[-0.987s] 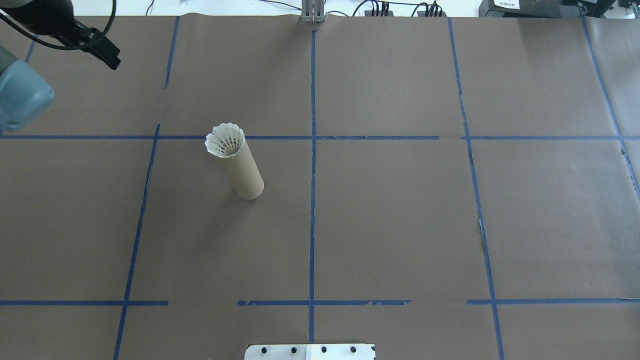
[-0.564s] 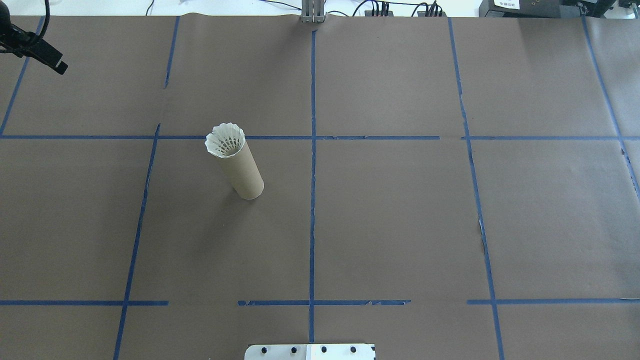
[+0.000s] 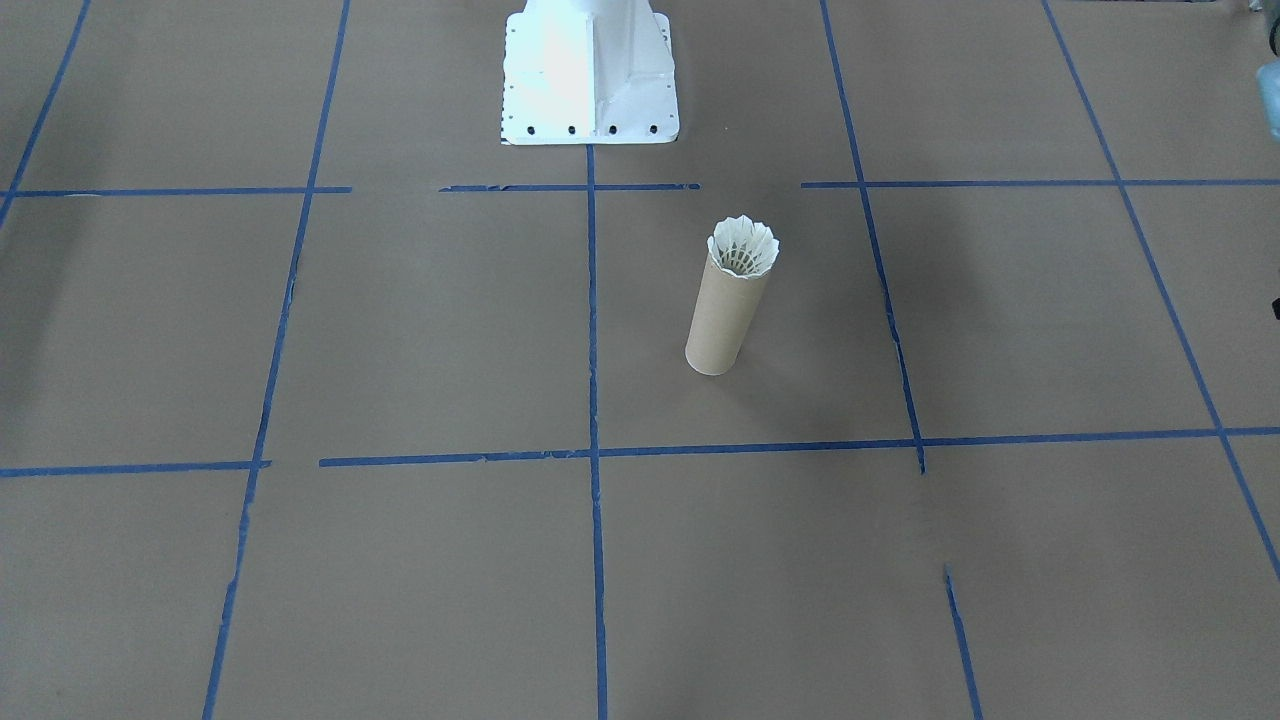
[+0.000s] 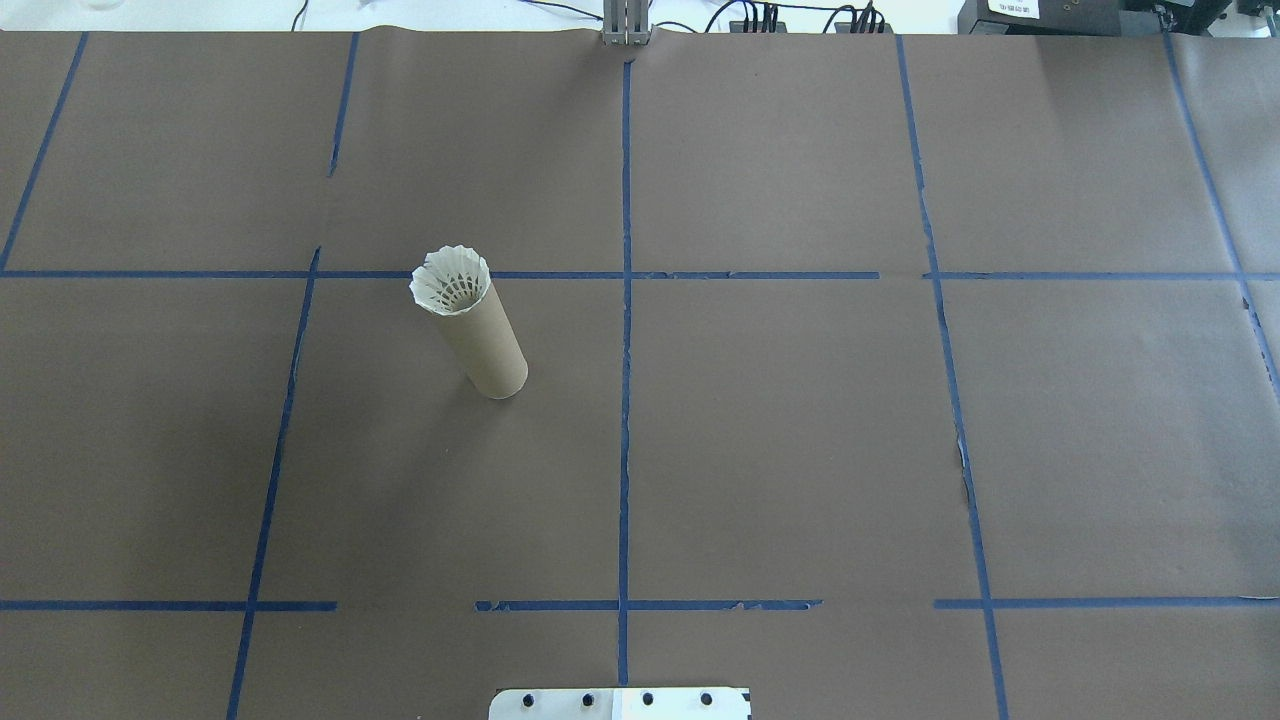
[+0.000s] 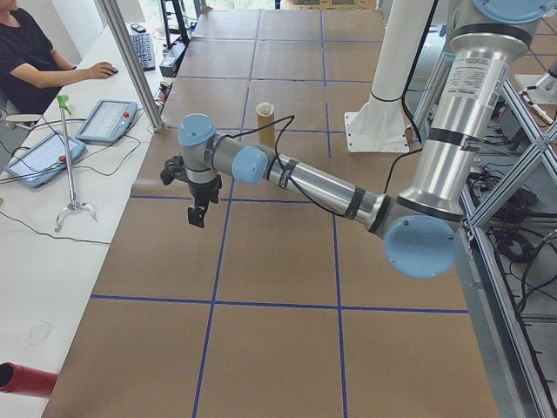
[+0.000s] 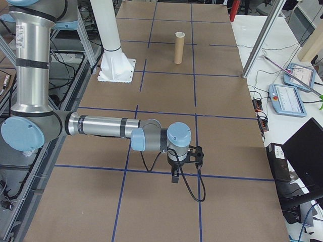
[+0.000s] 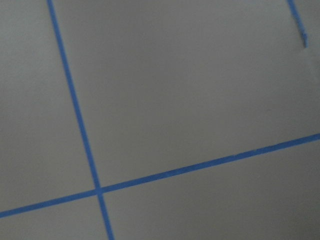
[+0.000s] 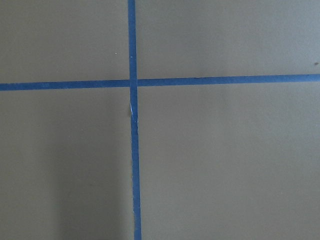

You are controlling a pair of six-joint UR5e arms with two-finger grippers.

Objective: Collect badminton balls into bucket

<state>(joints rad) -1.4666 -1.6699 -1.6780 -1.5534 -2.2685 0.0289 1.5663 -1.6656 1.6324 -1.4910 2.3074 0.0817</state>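
No legible writing is showing anywhere on the brown paper-covered table; a small white label on a dark box at the far edge, toward 1 o'clock in the overhead view, is too small to read. Nearest the robot in that view, the white metal base plate is sitting at 6 o'clock, and beyond it blue tape lines are dividing the surface into a grid. Farther out, toward 11 o'clock from the base, the tan cardboard tube is standing upright, with the white shuttlecock resting in its open top, feathers flaring above the rim. Nothing is standing close to the tube, and neither arm is reaching into the overhead view. Only the side cameras are showing the arms clearly: the left gripper is hanging over the table's left end, well apart from the tube, and the right gripper is hanging over the right end; whether their fingers are spread or closed cannot be told from these views. Both wrist cameras are looking down on bare paper and crossing tape alone. The left side view is also showing a seated person at a desk with tablets beside the table.
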